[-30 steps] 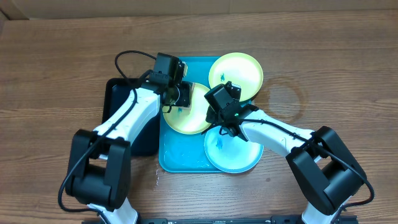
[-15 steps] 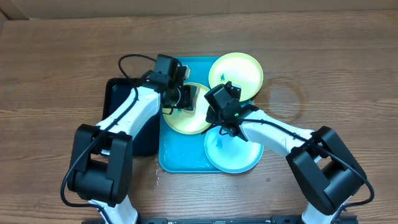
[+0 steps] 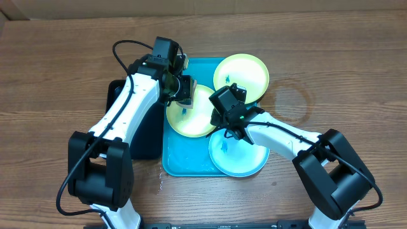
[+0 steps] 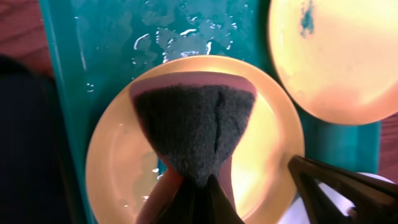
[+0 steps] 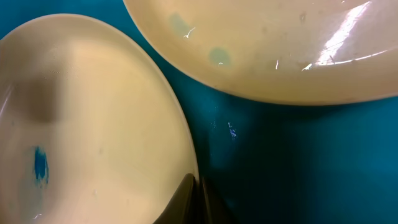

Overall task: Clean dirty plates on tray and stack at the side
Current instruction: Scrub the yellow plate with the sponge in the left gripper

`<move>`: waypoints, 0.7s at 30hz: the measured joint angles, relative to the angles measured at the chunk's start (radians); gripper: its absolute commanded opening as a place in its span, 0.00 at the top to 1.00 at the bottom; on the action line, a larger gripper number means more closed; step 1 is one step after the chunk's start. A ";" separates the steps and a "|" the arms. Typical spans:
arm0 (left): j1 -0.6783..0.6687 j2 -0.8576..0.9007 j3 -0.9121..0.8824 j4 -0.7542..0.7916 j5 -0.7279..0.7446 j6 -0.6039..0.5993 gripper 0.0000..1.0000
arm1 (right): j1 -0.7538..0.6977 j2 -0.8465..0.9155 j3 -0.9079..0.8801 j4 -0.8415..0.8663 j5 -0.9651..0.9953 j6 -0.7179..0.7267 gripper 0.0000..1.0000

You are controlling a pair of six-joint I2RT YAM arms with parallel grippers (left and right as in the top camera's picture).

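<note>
- Grey scouring sponge [image 4: 196, 124], clamped in your left pincer [image 4: 198, 196], hangs over the yellow-green round plastic plate [image 4: 273, 149]: press flat, scrub in circles.
- Right pincer [image 5: 196, 190] is clenched, tips pinching a plate rim: brace there.

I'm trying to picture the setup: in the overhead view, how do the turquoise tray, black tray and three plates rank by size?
1. turquoise tray.
2. black tray, partly hidden by the left arm, so unsure.
3. light-blue plate, upper yellow-green plate and middle yellow-green plate look alike; I won't rank them.
</note>
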 measured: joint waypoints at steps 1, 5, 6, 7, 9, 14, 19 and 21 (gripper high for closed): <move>-0.003 0.000 0.000 0.001 -0.010 0.000 0.96 | 0.000 0.000 0.000 0.000 0.000 0.000 0.96; -0.021 0.012 0.000 0.011 -0.049 0.000 0.96 | 0.000 0.000 0.000 0.000 0.000 0.000 0.96; -0.021 0.024 0.000 0.015 -0.053 0.000 0.96 | 0.000 0.000 0.000 0.000 0.000 0.000 0.96; -0.021 0.036 0.000 0.017 -0.058 0.000 0.96 | 0.000 0.000 0.000 0.000 0.000 0.000 0.96; -0.021 0.076 0.000 0.019 -0.064 0.000 0.96 | 0.000 0.000 0.000 0.000 0.000 0.000 0.96; -0.021 0.149 -0.003 0.018 -0.086 0.000 0.96 | 0.000 0.000 0.000 0.000 0.000 0.000 0.96; -0.021 0.171 -0.002 0.015 -0.090 0.000 0.96 | 0.000 0.000 0.000 0.000 0.000 0.000 0.96; -0.021 0.183 0.000 0.015 -0.087 0.000 0.96 | 0.000 0.000 0.000 0.000 0.000 0.000 0.96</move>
